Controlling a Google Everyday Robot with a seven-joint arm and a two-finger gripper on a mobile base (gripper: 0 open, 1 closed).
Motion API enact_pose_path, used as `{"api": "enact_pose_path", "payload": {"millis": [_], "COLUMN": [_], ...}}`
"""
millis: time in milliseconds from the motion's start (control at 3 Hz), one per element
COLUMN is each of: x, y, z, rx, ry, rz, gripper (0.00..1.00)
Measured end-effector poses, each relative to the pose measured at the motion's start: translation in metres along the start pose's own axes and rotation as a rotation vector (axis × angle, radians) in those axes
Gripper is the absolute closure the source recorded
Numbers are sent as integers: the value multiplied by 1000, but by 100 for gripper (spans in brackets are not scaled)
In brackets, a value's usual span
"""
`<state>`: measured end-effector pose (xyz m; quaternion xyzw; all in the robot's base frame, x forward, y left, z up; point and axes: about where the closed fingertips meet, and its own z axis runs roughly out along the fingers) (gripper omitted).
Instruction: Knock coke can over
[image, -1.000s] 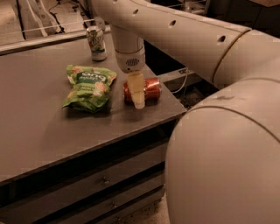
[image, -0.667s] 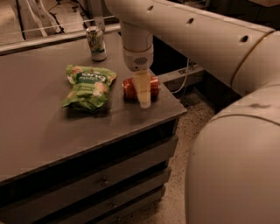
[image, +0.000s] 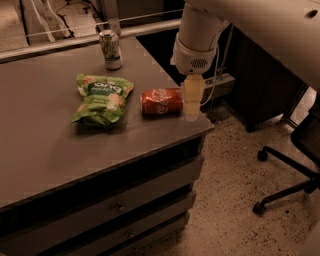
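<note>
The red coke can (image: 161, 101) lies on its side on the grey counter (image: 60, 150), near the right front corner, white script facing me. My gripper (image: 192, 112) hangs from the white arm just to the right of the can, its pale fingers (image: 193, 97) pointing down at the counter's right edge. It holds nothing that I can see.
A green chip bag (image: 101, 98) lies left of the can. A pale green-and-white soda can (image: 110, 48) stands upright at the back of the counter. Drawers sit below the counter front. An office chair base (image: 285, 175) stands on the speckled floor at right.
The arm has shifted right and drawn back, so the gripper now hangs beside the can's right end instead of over it. The can lies in full view.
</note>
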<state>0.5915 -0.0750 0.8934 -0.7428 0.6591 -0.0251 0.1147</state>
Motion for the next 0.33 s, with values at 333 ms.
{"api": "enact_pose_path", "payload": {"millis": [333], "x": [0], "y": [0], "z": [0], "rx": [0], "ry": [0], "rz": [0], "gripper": [0]}}
